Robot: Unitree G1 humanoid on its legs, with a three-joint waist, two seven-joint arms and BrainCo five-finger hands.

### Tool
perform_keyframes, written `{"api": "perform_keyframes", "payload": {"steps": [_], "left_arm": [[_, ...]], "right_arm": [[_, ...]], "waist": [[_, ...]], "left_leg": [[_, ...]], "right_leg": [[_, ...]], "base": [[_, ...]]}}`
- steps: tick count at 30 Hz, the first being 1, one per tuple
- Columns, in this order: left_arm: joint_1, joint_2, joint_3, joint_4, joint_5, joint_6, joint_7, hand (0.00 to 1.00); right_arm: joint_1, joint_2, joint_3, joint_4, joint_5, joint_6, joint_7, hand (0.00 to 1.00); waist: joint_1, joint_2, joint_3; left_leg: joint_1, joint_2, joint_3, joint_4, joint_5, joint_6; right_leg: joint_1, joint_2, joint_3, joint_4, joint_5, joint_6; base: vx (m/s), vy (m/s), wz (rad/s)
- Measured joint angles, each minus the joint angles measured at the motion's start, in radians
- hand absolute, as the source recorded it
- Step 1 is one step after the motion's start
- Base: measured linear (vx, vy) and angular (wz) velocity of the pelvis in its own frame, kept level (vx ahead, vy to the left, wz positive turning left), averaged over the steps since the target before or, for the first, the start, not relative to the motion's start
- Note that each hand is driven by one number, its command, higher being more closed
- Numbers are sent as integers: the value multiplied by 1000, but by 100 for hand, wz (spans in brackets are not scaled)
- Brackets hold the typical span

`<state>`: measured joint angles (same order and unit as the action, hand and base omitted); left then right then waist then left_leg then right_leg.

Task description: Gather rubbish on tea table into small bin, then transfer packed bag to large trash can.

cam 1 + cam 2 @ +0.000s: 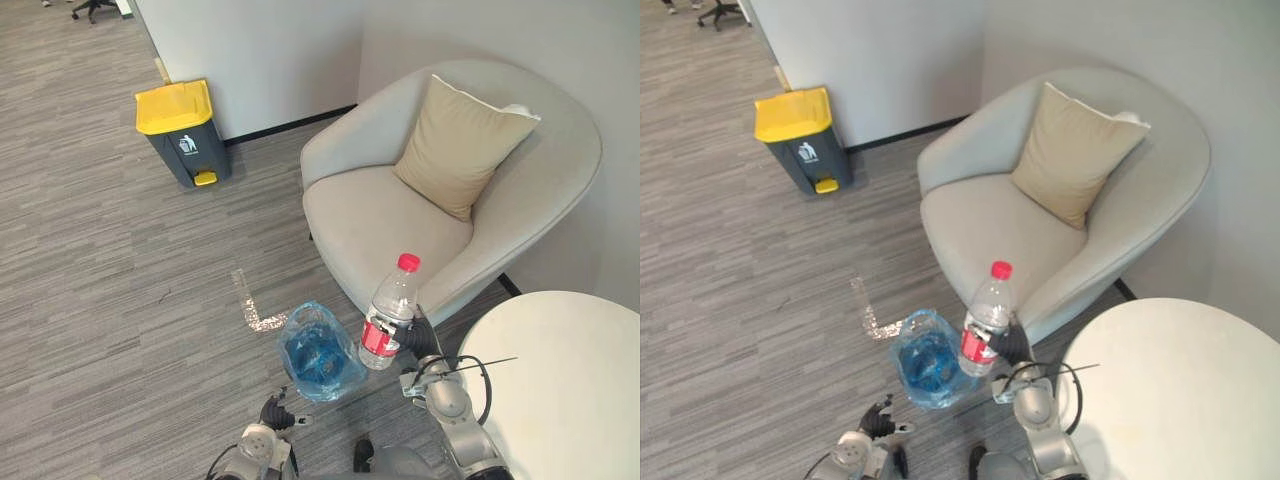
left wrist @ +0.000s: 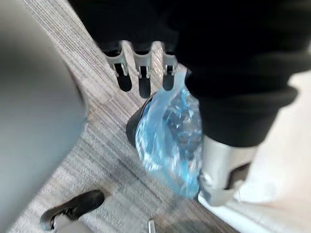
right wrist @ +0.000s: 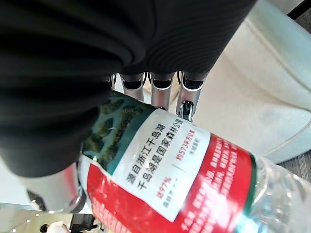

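Right hand (image 1: 421, 343): clamped on the water bottle (image 1: 390, 315), gripping round the red label; in the right wrist view its fingers (image 3: 161, 91) press against the label.
Bottle axis: nearly upright, red cap towards 1 o'clock and base towards 7 o'clock in the left eye view.
Key relation: the small bin (image 1: 300, 330), lined with a blue bag, sits at about 8 o'clock from the bottle, just beside it and lower, with its mouth open upward.
Nearer hand: the right, which already carries the bottle; the drop appears to need a short shift towards 8 o'clock.
Left hand (image 1: 275, 412): low at 7 o'clock of the bin, fingers (image 2: 141, 73) straight and holding nothing, with the blue bag just past their tips.
Tea table (image 1: 570, 390): at 4 o'clock from the right hand, its visible top bare.
Large trash can (image 1: 183, 130): yellow lid, at 11 o'clock from the bin and well apart across the floor.
Judged step: bottle not yet over the bin.
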<state>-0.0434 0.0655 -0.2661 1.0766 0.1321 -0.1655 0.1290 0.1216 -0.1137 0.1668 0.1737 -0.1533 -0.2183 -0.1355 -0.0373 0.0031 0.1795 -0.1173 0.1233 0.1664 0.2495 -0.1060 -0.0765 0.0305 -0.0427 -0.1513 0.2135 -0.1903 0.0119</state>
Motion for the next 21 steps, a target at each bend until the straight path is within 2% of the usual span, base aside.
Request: {"api": "perform_keyframes", "payload": {"steps": [4, 8, 11, 13, 15, 16, 18, 19, 21], "left_arm": [[24, 30, -6, -17, 4, 1, 3, 0], [27, 41, -3, -16, 4, 3, 4, 0], [29, 42, -2, -17, 4, 3, 5, 0], [29, 44, 5, -27, 1, 1, 12, 0], [14, 62, 10, -94, -22, -6, 26, 0], [10, 67, 13, -111, -27, -6, 26, 0], [-8, 102, 28, -210, -69, -21, 46, 0], [-10, 106, 37, -228, -75, -23, 46, 0], [-35, 113, 88, -316, -101, -29, 68, 0]], "right_arm": [[-6, 28, 11, 7, -2, -1, 9, 100], [-43, 33, 43, 75, -4, -5, 9, 100], [-56, 33, 61, 127, -10, -3, 8, 100], [-76, 24, 86, 129, -35, -3, 5, 100], [-155, 20, 94, 129, -52, -3, -15, 100], [-174, 17, 94, 130, -56, -4, -19, 100], [-297, -15, 113, 161, -87, -4, -55, 100], [-314, -20, 113, 163, -88, -4, -59, 100], [-395, -47, 112, 164, -93, -4, -88, 100]], "waist": [[22, -14, -15], [23, -26, -22], [26, -26, -22], [30, -24, -15], [34, -33, 44], [35, -33, 60], [45, -28, 131], [46, -27, 139], [54, -12, 168]], "left_leg": [[78, -25, -10, -71, 7, 4], [90, -23, -9, -110, 23, -2], [104, -17, -9, -127, 29, -8], [75, -12, -7, -108, 28, -7], [-60, -1, -12, 38, 19, 8], [-82, 3, -12, 69, 15, 14], [-212, 19, -19, 216, -3, 41], [-232, 19, -20, 233, -6, 46], [-366, 12, -41, 331, -63, 43]], "right_leg": [[46, -16, 35, 7, 1, 1], [37, -13, 54, 12, 2, 3], [32, -6, 59, 35, 2, 3], [-15, -1, 62, 82, 2, 3], [-134, -1, 58, 212, 2, 2], [-154, -1, 57, 241, 2, 2], [-295, -8, 52, 426, -5, 4], [-315, -10, 53, 449, -9, 6], [-425, -29, 49, 547, -87, 15]], "base": [[109, 72, 15], [39, -21, -1], [9, -18, -1], [-47, -21, -8], [-120, -5, 10], [-192, -2, 25], [-231, 12, 34], [-215, 10, 44], [-205, -19, 43]]}}
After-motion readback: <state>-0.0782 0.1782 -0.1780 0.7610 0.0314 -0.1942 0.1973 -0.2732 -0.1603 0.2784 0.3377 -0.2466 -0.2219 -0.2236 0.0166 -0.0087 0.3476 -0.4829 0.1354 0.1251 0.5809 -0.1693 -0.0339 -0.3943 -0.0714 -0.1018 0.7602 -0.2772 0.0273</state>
